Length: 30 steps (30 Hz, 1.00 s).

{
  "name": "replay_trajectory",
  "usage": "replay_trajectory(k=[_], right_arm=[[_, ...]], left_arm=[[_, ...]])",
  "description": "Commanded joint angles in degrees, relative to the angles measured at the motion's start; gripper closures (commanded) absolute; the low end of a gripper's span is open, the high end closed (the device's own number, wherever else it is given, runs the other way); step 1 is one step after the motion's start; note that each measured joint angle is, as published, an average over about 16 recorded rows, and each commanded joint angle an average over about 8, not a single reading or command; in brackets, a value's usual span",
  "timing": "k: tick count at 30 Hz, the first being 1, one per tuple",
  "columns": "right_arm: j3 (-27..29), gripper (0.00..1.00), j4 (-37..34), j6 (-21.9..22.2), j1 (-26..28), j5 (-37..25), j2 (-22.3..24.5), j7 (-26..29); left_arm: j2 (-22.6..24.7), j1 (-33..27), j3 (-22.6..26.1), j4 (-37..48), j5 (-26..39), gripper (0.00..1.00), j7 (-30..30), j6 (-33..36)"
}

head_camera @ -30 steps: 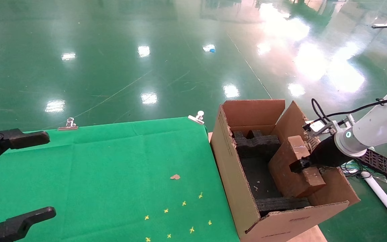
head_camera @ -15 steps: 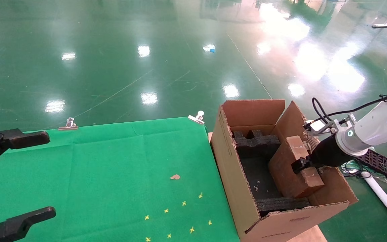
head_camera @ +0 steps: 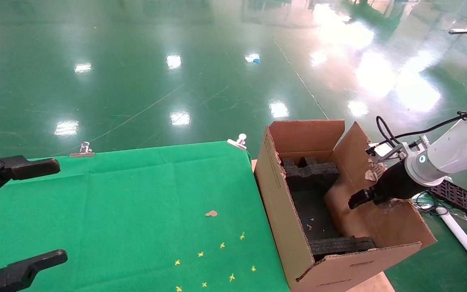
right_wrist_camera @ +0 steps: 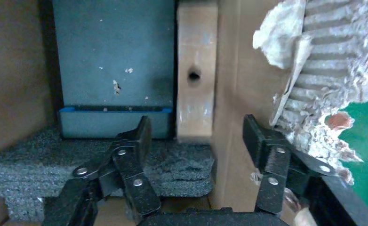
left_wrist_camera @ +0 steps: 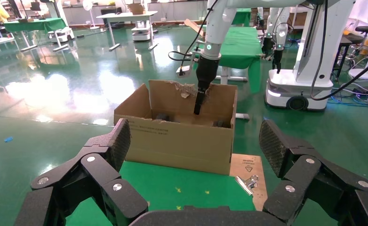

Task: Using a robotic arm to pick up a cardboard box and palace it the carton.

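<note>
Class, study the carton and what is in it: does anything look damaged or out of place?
Yes. The carton's flap beside the right gripper is torn ragged, its corrugation exposed. A brown scrap lies on the green cloth.

green cloth (head_camera: 128,202) | binder clips (head_camera: 237,142) | yellow crosses (head_camera: 221,245) | glossy green floor (head_camera: 176,61)

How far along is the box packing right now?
Nearly done. The cardboard box already stands inside the carton, against its wall beside the black foam. The right gripper is open above it and holds nothing. What looks left is lifting that arm out of the carton. The left gripper hangs open over the green table, idle.
</note>
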Motion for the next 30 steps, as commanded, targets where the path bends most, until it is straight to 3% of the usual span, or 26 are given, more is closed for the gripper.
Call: replay_trajectory(k=[1,8,20,25,30], right_arm=[[0.0,0.00,-0.3,0.0,-0.1,0.0,-0.2,-0.1],[0.2,0.00,0.0,-1.2,5.0,0.1,0.0,-3.2],[1.0,0.00,2.2,-3.4,24.2,0.3,2.4,-12.5],[1.4,0.00,3.4,-1.6,27.1,0.3,3.6,-15.4],[3.5,0.00,5.7,-1.3,26.1,0.6,4.2,-16.9]], left_arm=[[0.0,0.0,0.0,0.0,0.0,0.00,0.0,0.0],[0.0,0.0,0.0,0.0,0.0,0.00,0.0,0.0],[0.0,0.0,0.1,0.0,0.0,0.00,0.0,0.0],[0.0,0.0,0.1,0.0,-0.1,0.00,0.0,0.0],[0.0,0.0,0.1,0.0,-0.1,0.00,0.1,0.0]])
